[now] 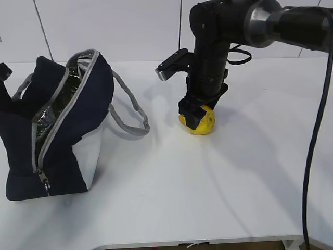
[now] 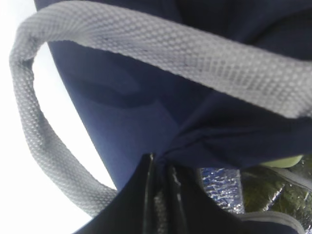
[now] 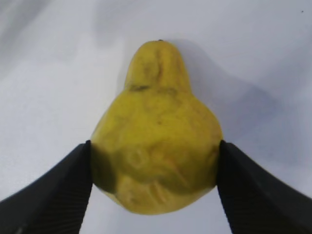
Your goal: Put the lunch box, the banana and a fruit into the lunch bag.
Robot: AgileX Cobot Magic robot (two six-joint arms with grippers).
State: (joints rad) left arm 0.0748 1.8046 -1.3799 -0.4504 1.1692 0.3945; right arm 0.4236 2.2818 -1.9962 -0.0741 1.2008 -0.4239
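Bag first: one lunch bag [image 1: 57, 130] stands at the table's [image 1: 171, 198] left side, mouth unzipped and gaping, foil lining showing, one grey handle [image 1: 130, 112] flopped toward the middle. The left gripper [image 2: 161, 195] is pinched together on a fold of the bag's navy fabric beside the mouth. Bare white tabletop lies between the bag and the single yellow fruit [image 1: 200, 121], with more open surface in front and to the right. The right gripper [image 3: 153, 161] stands over that fruit, both fingers [image 3: 58, 190] touching its sides. One black cable [image 1: 312, 156] hangs at the right edge.
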